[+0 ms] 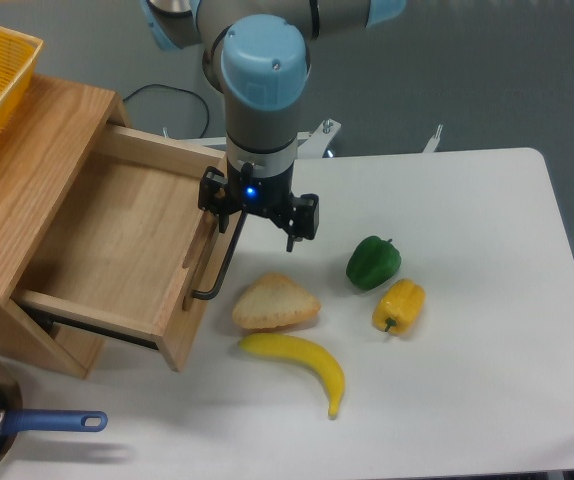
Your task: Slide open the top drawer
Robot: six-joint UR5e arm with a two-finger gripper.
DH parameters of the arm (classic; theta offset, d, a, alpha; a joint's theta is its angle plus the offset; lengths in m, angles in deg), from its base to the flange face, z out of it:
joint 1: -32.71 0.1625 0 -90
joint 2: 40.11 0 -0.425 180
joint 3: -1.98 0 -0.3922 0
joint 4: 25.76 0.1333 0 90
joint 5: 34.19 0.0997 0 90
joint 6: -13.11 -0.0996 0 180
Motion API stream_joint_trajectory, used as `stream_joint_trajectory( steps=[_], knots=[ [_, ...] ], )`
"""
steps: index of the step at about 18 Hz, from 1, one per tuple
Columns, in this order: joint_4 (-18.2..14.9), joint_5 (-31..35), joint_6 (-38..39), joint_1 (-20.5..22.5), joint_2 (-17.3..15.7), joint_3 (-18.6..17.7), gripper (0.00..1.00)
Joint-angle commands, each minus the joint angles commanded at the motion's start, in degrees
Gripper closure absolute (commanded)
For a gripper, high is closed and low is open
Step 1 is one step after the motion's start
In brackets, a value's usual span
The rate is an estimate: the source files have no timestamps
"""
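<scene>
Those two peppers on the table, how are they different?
The green pepper is dark green and rounder; the yellow pepper is yellow and a bit longer. The green pepper lies farther back, the yellow pepper nearer the table's front edge. Both lie on the white table, right of the gripper.

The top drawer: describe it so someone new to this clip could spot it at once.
Start at the wooden cabinet on the table's left side. The top drawer juts from it, pulled open and empty, below the gripper. Alone here, it has a long black bar handle.
</scene>
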Motion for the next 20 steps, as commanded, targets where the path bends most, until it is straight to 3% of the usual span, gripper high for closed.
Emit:
stream_joint_trajectory(
  steps=[7, 10, 13, 20],
  knots=[
    [0.6, 2.9, -5.8, 2.6, 0.9, 1.1, 0.00],
    [4.9, 3.7, -7.8, 3.7, 2.5, 0.4, 0.00],
    [5.2, 6.8, -8.7, 4.7, 4.5, 0.8, 0.00],
    [5.0, 7.4, -27.1, 11.6, 7.5, 0.9, 0.00]
  ],
)
